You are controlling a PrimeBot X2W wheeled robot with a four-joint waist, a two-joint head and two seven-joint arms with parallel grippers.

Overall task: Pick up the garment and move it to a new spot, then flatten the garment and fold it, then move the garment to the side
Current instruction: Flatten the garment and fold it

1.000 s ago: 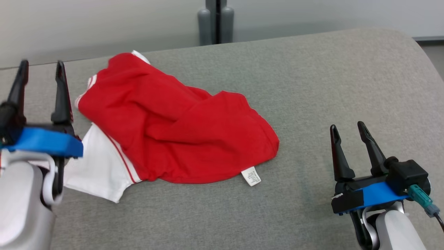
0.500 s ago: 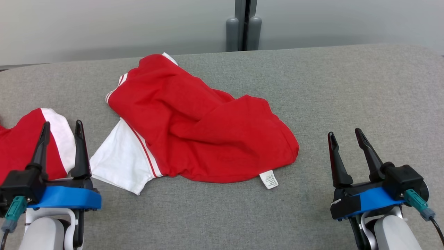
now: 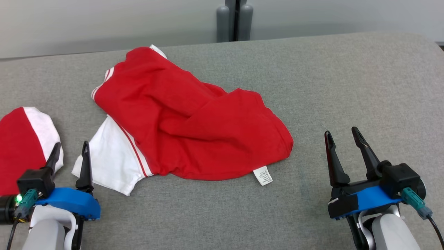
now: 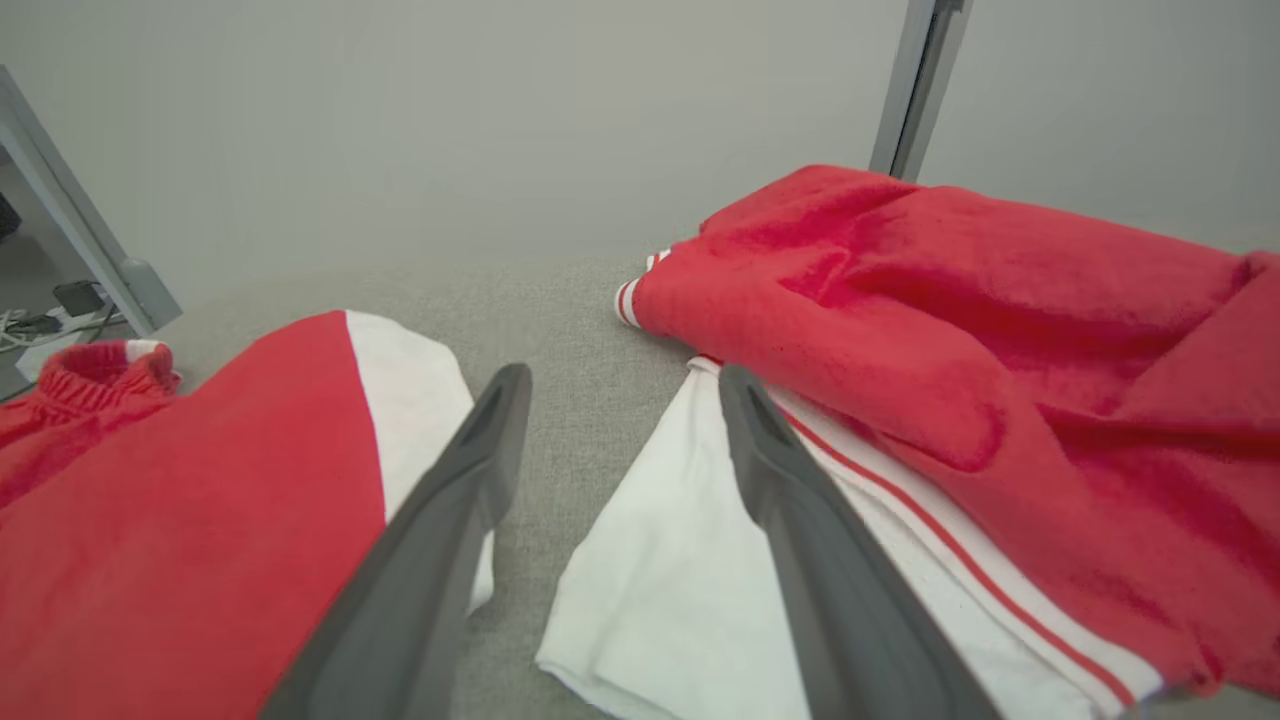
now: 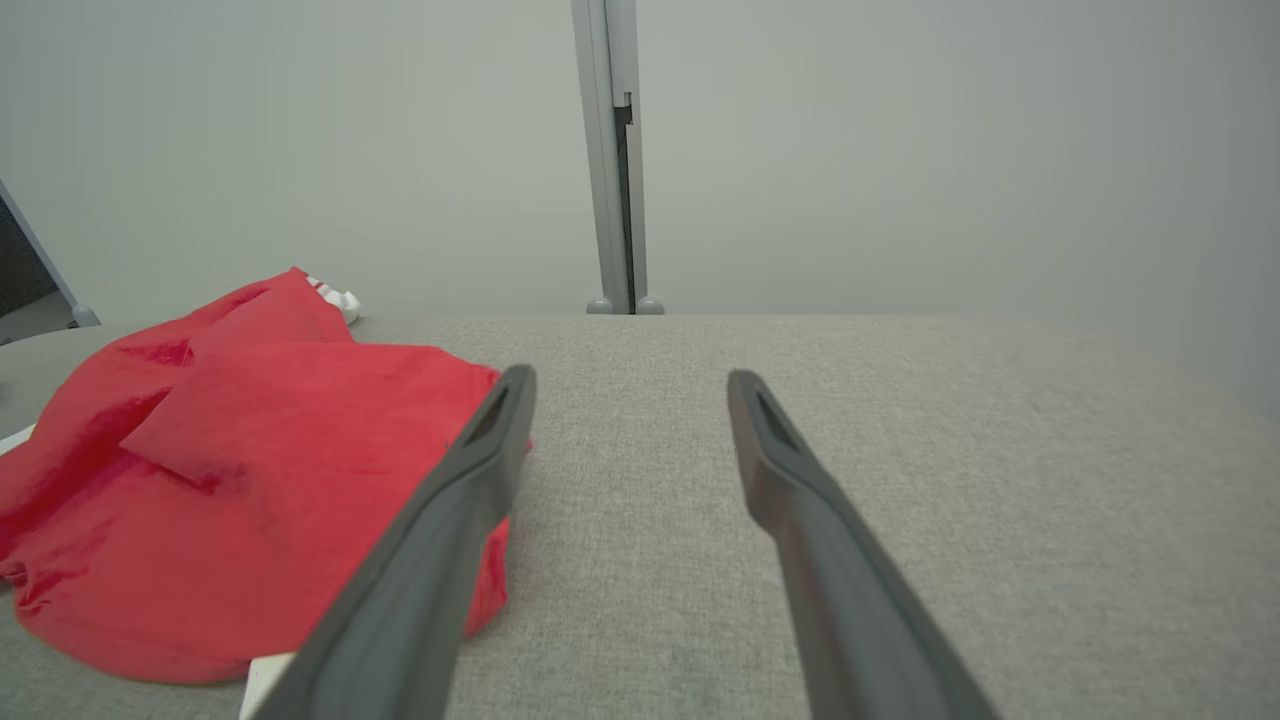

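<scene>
- Two risks: left pincer (image 3: 71, 146), spread empty, sits between garment (image 3: 194, 128) and second red cloth (image 3: 20, 146); may snag the wrong one;
- right pincer (image 3: 340, 132), spread empty too; one-layer pinch may drag folds

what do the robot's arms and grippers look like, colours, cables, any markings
The left gripper and right gripper each have two long, dark, tapering fingers on a black base with a blue band. The forearms are pale grey. A teal plug with a black cable sits at each wrist, and a small green light glows by the left one.
</scene>
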